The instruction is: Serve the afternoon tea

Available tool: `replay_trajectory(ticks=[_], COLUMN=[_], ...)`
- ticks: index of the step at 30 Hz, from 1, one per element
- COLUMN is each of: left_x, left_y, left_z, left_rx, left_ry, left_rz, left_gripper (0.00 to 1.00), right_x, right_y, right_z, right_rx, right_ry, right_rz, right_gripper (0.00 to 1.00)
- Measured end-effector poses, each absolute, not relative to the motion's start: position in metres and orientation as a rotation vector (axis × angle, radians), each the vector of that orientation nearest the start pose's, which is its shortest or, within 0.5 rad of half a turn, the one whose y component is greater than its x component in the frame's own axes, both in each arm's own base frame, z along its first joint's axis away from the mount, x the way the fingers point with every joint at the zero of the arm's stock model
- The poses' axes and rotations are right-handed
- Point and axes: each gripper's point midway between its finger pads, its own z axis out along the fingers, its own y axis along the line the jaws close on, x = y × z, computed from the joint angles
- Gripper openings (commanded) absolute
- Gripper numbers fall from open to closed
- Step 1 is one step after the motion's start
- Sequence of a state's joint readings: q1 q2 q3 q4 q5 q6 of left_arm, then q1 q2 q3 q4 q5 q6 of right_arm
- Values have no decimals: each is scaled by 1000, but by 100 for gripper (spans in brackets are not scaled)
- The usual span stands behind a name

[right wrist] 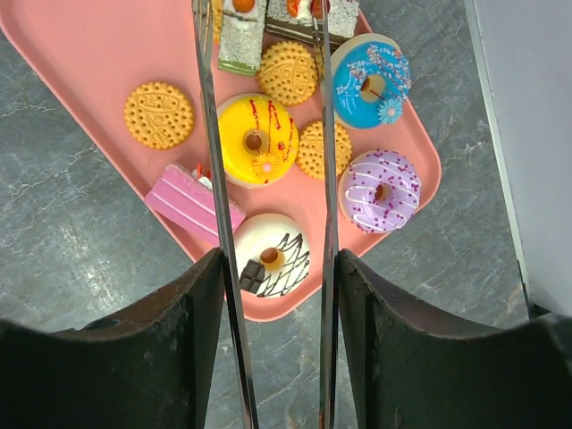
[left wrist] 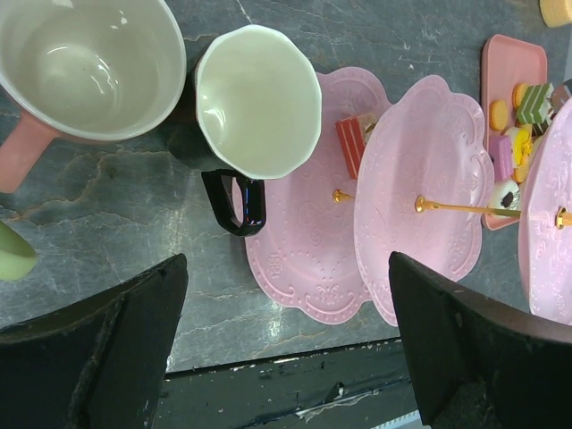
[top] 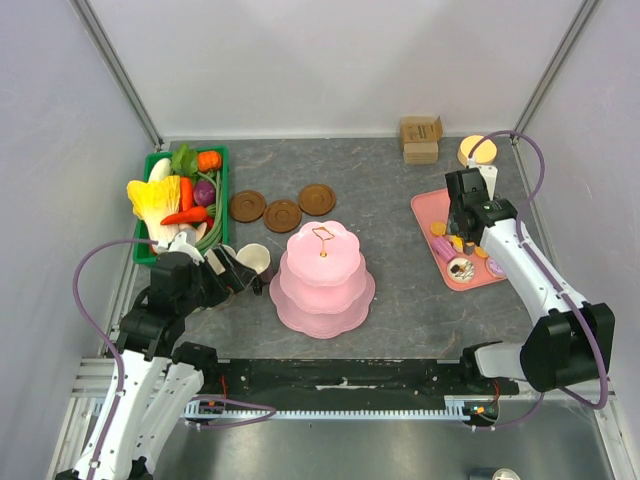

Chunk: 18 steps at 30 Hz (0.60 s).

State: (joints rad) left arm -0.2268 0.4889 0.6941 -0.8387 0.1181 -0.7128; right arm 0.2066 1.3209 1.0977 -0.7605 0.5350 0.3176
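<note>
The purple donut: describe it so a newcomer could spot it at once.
Look to the pink tray on the right of the table. The purple donut sits at its edge, beside the blue donut. Only it has lilac icing with white stripes.

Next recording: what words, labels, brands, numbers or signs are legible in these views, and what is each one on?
No readable text in any view.
Brown cardboard boxes: any print is too small to read.
Round orange biscuit on the pink tray: pressed pattern, no legible letters.
Pink tiered stand: raised ornament only.
</note>
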Motion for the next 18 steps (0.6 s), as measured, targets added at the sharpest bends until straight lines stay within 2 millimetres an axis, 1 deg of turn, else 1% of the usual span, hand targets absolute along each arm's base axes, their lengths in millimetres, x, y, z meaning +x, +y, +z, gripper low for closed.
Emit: replay_trajectory(ticks=[6, 10, 14, 17, 18], left_x=[178, 177, 177, 177, 177], left_y=[-91, -92, -93, -93, -93], left_z=[176, 177, 177, 176, 176], left_rx=[-477, -473, -472, -472, -472], left_ry=[2225, 2226, 2227, 2228, 2228], left_rz=[-651, -658, -660, -659, -659], left_gripper=[99, 99, 99, 99, 99], right_x=[317, 323, 323, 323, 324], right_y=[-8, -5, -6, -8, -8], right_z=[156, 146, 135, 133, 133], right_rx=[326, 326, 331, 344, 351], right_ry=[2396, 2415, 2443, 2442, 2439], right_rz=[-399, -393, -413, -417, -414], right_gripper=[57, 53, 45, 40, 37])
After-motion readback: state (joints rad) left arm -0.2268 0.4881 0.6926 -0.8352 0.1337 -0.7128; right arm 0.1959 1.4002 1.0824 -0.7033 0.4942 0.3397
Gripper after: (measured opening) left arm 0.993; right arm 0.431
